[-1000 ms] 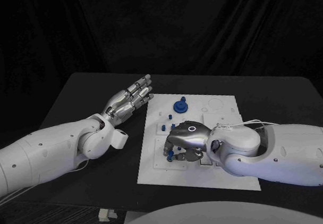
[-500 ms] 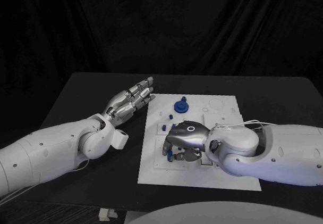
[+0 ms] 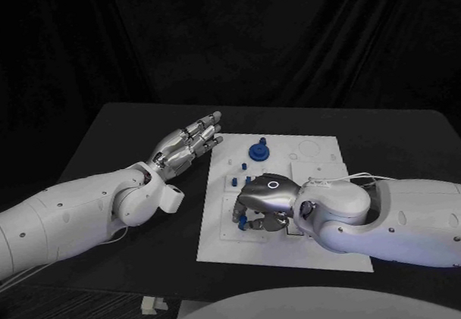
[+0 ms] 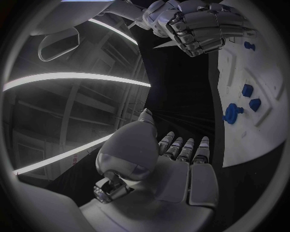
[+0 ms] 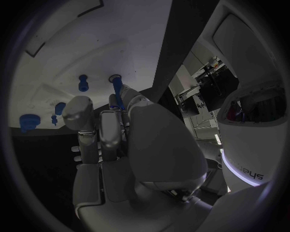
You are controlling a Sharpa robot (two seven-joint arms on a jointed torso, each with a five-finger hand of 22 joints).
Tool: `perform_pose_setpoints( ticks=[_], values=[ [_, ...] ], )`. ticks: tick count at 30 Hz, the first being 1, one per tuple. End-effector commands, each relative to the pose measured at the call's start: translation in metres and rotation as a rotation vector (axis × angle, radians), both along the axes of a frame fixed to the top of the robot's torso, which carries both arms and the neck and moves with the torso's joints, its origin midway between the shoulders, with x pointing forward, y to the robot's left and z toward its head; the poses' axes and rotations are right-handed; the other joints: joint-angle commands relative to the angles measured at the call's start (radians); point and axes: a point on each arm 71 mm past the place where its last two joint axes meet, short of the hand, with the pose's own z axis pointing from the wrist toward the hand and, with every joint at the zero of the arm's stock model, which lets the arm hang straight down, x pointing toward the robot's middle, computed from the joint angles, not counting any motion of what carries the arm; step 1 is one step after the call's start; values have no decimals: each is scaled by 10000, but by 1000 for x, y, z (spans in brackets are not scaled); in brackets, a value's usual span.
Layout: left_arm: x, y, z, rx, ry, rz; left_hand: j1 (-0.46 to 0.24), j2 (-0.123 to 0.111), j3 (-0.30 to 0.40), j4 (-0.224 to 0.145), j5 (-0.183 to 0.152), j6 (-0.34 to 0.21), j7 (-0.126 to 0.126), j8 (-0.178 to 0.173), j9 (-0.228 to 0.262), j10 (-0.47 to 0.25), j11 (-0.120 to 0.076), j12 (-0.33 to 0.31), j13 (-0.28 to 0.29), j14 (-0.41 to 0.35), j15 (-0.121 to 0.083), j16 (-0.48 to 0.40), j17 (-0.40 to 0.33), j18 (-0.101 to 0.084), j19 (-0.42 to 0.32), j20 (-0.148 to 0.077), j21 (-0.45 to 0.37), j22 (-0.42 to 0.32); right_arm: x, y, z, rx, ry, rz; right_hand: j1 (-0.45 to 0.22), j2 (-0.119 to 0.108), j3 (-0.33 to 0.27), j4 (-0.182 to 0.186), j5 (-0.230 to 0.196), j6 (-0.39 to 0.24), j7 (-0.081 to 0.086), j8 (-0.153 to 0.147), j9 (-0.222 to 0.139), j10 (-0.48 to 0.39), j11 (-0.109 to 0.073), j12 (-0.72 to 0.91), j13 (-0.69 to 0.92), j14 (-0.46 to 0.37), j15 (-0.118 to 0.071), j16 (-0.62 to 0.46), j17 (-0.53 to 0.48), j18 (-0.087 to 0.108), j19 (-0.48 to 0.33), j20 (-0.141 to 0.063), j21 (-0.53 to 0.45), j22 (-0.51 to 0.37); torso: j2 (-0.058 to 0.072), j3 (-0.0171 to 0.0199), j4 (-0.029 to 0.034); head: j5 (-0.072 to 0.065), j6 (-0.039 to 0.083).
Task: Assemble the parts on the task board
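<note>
The white task board [image 3: 307, 156] lies in the middle of the black table. My right hand [image 3: 266, 200] is bent down over the board's near left part. Its thumb and fingers pinch a blue peg [image 5: 119, 100], whose tip stands at a round hole in the board [image 5: 91, 43]. My left hand [image 3: 189, 144] is held in the air with its fingers straight, beside the board's left edge, holding nothing. A large blue knob [image 3: 257, 151] stands at the far side of the board. Small blue parts [image 3: 237, 180] sit between the knob and my right hand.
In the left wrist view the board [image 4: 241, 63] carries the blue knob [image 4: 232, 112] and three small blue pieces [image 4: 251, 96], with my right hand [image 4: 196, 24] beyond them. Bare black table [image 3: 108, 141] runs left of the board.
My right forearm has shifted slightly while its hand stays over the same spot on the board. The left hand has moved slightly.
</note>
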Motion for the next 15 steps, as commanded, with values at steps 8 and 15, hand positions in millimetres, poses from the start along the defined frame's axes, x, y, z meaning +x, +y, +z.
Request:
perform_pose_setpoints(
  ticks=[8, 15],
  values=[
    [-1, -2, -1, -139, 133, -165, 63, 100, 59, -10, 61, 49, 128, 79, 11, 0, 20, 47, 12, -4, 95, -36, -10, 148, -8, 115, -19, 26, -2, -3, -6, -294, 126, -128, 36, -84, 104, -23, 60, -20, -6, -22, 2, 199, -98, 48, 22, 70, -91, -57, -5, -2, -42, -14, -31, 1187, -12, 6, -4, -16, -2],
    [-1, -2, -2, -116, 201, -205, 99, 107, 86, -22, 94, 52, 143, 87, 10, -2, 27, 45, 11, -4, 150, -36, -10, 140, -6, 145, -17, 29, -1, -5, -6, -262, 94, -196, 20, -82, 130, -25, 88, 38, -8, -5, 16, 186, -92, 33, 19, 64, -88, -60, -6, -1, -51, -15, -38, 1186, -6, 4, 5, -45, -2]
  ],
)
